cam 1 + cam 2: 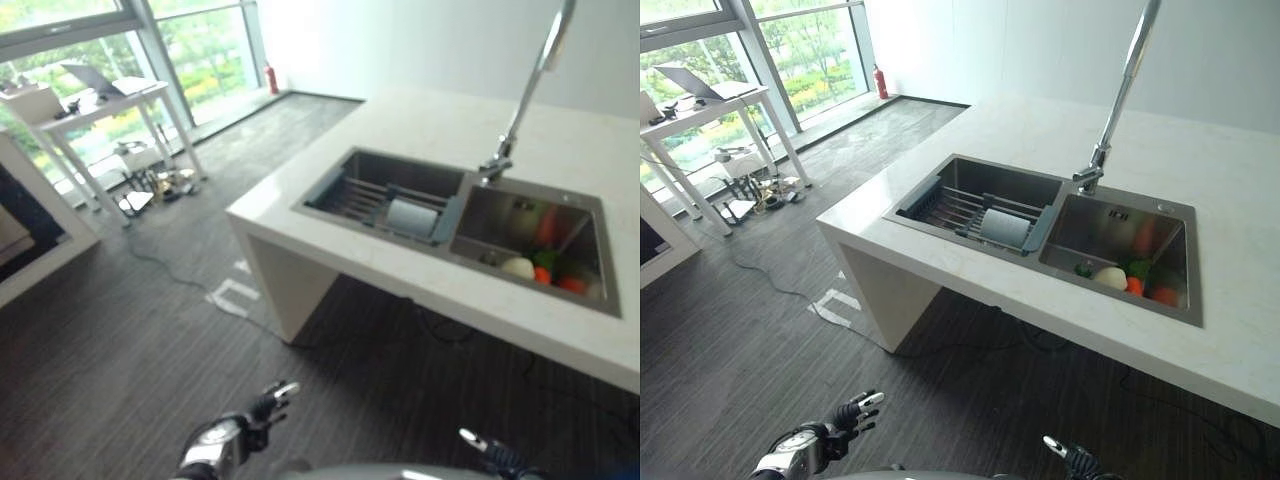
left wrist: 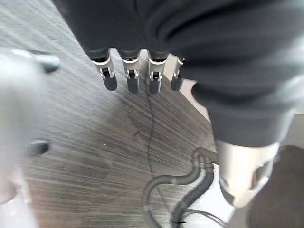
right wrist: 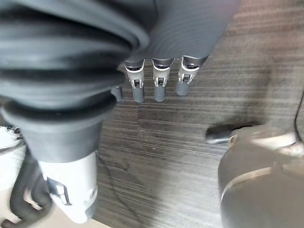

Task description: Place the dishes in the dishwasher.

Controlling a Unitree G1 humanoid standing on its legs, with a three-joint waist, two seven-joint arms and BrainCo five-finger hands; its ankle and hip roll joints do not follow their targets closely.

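Both the left hand (image 1: 825, 438) and right hand (image 1: 1072, 462) are held low with fingers relaxed and empty, well apart from the sink (image 1: 940, 190), so the dish (image 1: 1004, 227) in its rack (image 1: 950, 207) could be knocked or missed if reached for from here.

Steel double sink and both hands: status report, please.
Left hand and right hand low over dark floor, fingers straight, holding nothing. Pale dish on rack in steel double sink; vegetables in other basin.

Our left hand (image 2: 137, 76) has silver fingers with dark tips. A dark ribbed cover wraps each thumb's base. Our right hand (image 3: 159, 80) looks alike.
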